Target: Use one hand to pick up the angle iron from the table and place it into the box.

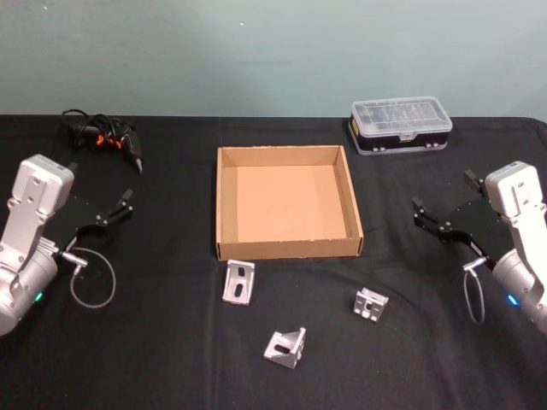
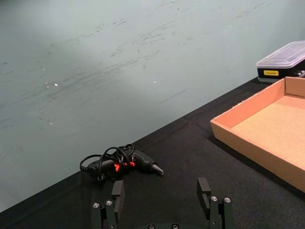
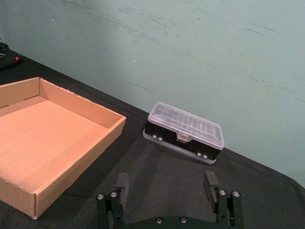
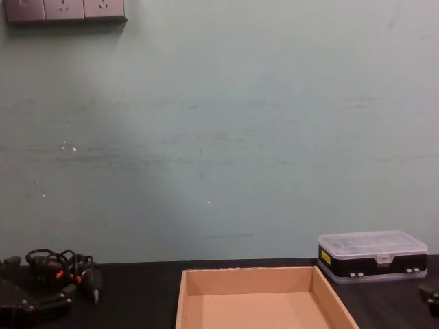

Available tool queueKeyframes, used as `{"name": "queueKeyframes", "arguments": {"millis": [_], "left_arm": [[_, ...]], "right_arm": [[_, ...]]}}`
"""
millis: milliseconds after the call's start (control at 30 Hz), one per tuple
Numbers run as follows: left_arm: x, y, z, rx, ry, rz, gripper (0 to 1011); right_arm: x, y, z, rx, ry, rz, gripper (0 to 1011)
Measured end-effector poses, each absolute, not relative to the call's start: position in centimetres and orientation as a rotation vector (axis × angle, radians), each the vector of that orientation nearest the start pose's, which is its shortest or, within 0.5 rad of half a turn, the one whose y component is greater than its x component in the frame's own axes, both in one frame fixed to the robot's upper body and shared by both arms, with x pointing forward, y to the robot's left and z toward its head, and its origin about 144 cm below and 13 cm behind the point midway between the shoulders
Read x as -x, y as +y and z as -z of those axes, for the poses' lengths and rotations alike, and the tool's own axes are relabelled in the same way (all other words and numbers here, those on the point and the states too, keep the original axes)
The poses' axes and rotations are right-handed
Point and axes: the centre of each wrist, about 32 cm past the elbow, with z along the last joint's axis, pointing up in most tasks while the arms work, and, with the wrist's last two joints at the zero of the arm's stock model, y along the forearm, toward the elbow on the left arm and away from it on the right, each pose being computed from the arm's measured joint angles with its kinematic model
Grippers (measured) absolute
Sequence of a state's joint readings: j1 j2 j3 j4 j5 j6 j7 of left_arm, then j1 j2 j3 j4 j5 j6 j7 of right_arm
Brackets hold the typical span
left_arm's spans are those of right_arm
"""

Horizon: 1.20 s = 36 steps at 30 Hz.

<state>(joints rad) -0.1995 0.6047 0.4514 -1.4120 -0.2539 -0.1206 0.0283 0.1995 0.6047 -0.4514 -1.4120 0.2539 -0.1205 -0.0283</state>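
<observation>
Three silver angle irons lie on the black table (image 1: 154,359) in front of the box: one near the box's front left corner (image 1: 239,282), one to the right (image 1: 371,303), one nearest me (image 1: 285,347). The tan cardboard box (image 1: 291,248) sits mid-table, open-topped and with nothing inside; its wall also appears in the wrist views (image 2: 248,143) (image 3: 71,157). My left gripper (image 1: 100,184) hovers open at the left side, far from the irons; its wrist view shows its fingers spread (image 2: 160,191). At the right side, my right gripper (image 1: 444,195) (image 3: 166,183) is open too, holding nothing.
A black plastic case with a clear lid (image 1: 401,125) (image 3: 185,132) stands behind the box to the right. A black tool with coiled cable and orange marks (image 1: 102,135) (image 2: 121,163) lies at the back left. A green wall rises behind the table's far edge.
</observation>
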Motion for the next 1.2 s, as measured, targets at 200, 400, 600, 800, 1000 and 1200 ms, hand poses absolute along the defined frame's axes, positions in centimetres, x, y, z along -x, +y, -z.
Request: {"name": "queueKeyframes", "arguments": {"millis": [200,400,600,800,1000,1200], "left_arm": [[-48.86,30.97,-113.98,-0.304,-0.285,-1.248,1000],[-48.86,30.97,-113.98,-0.304,-0.285,-1.248,1000],[-48.86,30.97,-113.98,-0.304,-0.285,-1.248,1000],[-48.86,30.97,-113.98,-0.304,-0.285,-1.248,1000],[-48.86,30.97,-113.98,-0.304,-0.285,-1.248,1000],[-48.86,30.97,-113.98,-0.304,-0.285,-1.248,1000]], "right_arm": [[-48.86,-30.96,-113.98,0.304,-0.285,1.248,1003],[-48.86,-30.97,-113.98,0.304,-0.285,1.248,1003],[-48.86,-30.97,-113.97,0.304,-0.285,1.248,1003],[-48.86,-30.97,-113.98,0.304,-0.285,1.248,1003],[-48.86,-30.97,-113.98,0.305,-0.285,1.248,1003],[-48.86,-30.97,-113.98,0.304,-0.285,1.248,1003]]}}
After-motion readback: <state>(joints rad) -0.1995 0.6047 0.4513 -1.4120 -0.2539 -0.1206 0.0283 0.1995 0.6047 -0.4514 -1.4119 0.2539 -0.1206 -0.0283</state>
